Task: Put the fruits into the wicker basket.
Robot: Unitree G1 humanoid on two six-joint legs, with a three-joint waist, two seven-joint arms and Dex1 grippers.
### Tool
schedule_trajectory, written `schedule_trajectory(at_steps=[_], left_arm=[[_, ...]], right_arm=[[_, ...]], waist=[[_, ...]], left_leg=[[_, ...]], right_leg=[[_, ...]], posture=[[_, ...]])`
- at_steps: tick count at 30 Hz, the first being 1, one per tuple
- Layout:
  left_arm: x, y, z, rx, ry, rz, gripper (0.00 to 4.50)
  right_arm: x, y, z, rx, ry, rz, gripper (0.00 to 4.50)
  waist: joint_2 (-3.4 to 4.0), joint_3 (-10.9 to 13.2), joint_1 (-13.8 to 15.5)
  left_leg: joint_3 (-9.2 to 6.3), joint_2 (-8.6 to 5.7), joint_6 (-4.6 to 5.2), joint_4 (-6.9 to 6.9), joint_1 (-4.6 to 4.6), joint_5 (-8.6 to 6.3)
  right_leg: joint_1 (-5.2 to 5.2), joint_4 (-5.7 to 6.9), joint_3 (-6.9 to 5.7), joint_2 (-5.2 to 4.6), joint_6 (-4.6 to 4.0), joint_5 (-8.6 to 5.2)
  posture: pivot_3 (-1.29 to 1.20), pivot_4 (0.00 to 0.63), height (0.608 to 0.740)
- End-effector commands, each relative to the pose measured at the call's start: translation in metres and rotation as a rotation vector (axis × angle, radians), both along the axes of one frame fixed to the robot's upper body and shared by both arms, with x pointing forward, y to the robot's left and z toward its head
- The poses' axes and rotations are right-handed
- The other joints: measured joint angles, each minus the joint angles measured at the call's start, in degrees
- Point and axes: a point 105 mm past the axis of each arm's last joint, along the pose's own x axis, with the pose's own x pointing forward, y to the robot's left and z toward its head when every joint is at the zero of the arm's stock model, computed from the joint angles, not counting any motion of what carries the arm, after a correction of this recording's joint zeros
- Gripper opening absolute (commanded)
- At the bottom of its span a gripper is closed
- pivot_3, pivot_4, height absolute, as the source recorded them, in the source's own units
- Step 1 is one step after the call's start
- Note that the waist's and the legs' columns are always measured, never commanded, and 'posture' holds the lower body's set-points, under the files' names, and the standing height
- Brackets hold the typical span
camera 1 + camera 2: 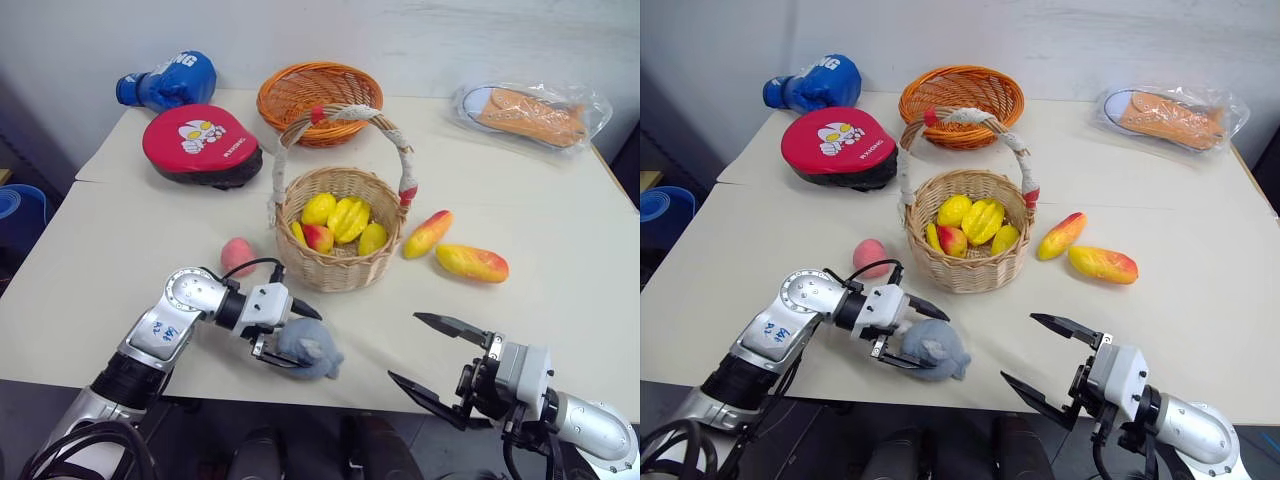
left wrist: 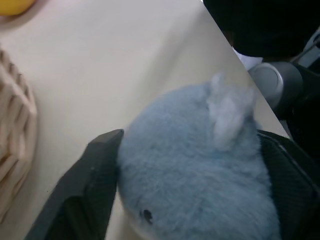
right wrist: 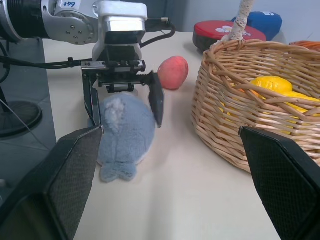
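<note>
The task looks about half done. On the left, the fuzzy round peach (image 1: pixel 237 254) lies on the table (image 1: pixel 120 260), outside the wicker basket (image 1: pixel 340 262). The left gripper (image 1: pixel 285 335) has its fingers around the soft grey-blue plush toy (image 1: pixel 310 347), which is no fruit. The woven basket in the middle holds smooth yellow lemons and starfruit. At its right, two elongated mangoes (image 1: pixel 470 262) wait. The right gripper (image 1: pixel 430 360) stands spread, empty.
</note>
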Motion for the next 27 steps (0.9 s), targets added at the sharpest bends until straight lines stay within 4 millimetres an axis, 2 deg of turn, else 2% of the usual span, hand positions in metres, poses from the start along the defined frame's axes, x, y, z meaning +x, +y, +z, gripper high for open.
schedule_trajectory(at_steps=[1,6,9,11,14,16,20,22,27], left_arm=[[-0.008,0.002,-0.004,0.012,0.018,0.001,2.65],[-0.013,0.025,0.013,-0.061,0.074,0.144,1.29],[-0.020,0.059,0.038,-0.184,0.202,0.359,0.76],[-0.023,0.089,0.048,-0.225,0.218,0.507,0.76],[-0.020,0.136,0.070,-0.392,0.207,0.782,0.76],[-0.016,0.194,0.076,-0.482,0.111,1.068,0.76],[-0.011,0.292,0.083,-0.598,-0.180,1.543,0.76],[-0.010,0.309,0.071,-0.526,-0.257,1.642,0.76],[0.008,0.325,0.052,-0.535,-0.307,1.802,0.76]], right_arm=[[0.000,0.003,0.000,0.014,-0.018,0.007,4.50],[0.005,0.009,0.006,0.056,-0.034,0.048,4.50],[0.011,0.017,0.023,0.127,-0.069,0.079,4.50],[0.014,0.023,0.031,0.153,-0.090,0.104,4.50],[0.017,0.031,0.038,0.177,-0.116,0.136,4.50],[0.021,0.037,0.043,0.204,-0.135,0.148,4.50],[0.030,0.041,0.051,0.233,-0.205,0.139,4.50],[0.038,0.040,0.058,0.256,-0.248,0.113,4.50],[0.049,0.042,0.057,0.256,-0.265,0.096,4.50]], waist=[[0.00,0.00,0.05],[0.00,0.00,-0.33],[-0.02,0.02,-0.80],[-0.03,0.03,-0.90],[0.00,0.03,-0.44],[-0.03,0.02,-0.21],[-0.08,0.00,-0.07],[-0.21,-0.08,-0.04],[-0.58,-0.30,0.41]], left_leg=[[0.00,-0.02,0.01,0.00,0.01,0.01],[-0.02,0.03,0.03,-0.02,0.03,0.01],[-0.01,0.17,-0.01,-0.05,0.04,0.03],[-0.09,0.25,-0.08,-0.05,0.03,0.06],[-0.14,0.24,-0.10,-0.06,0.05,0.06],[-0.17,0.24,-0.11,-0.05,0.04,0.06],[-0.18,0.19,-0.11,-0.07,0.05,0.05],[-0.18,0.17,-0.11,-0.07,0.04,0.04],[-0.25,-0.01,0.02,-0.17,-0.01,-0.03]], right_leg=[[0.01,0.00,0.00,-0.04,0.00,0.00],[0.00,0.05,-0.01,-0.06,0.01,-0.01],[-0.05,0.12,-0.01,-0.01,-0.04,-0.04],[-0.07,0.20,-0.07,-0.01,-0.11,-0.08],[-0.06,0.22,-0.13,-0.06,-0.19,-0.12],[-0.06,0.20,-0.17,-0.07,-0.19,-0.12],[-0.06,0.18,-0.21,-0.09,-0.19,-0.12],[-0.06,0.17,-0.24,-0.11,-0.19,-0.12],[-0.06,0.15,-0.37,-0.41,-0.19,-0.11]], posture=[[0.00,0.150,0.740],[0.00,0.150,0.740],[0.00,0.150,0.740],[0.00,0.150,0.740],[0.00,0.150,0.740],[0.00,0.150,0.740],[0.00,0.150,0.740],[0.00,0.150,0.740],[0.00,0.150,0.740]])
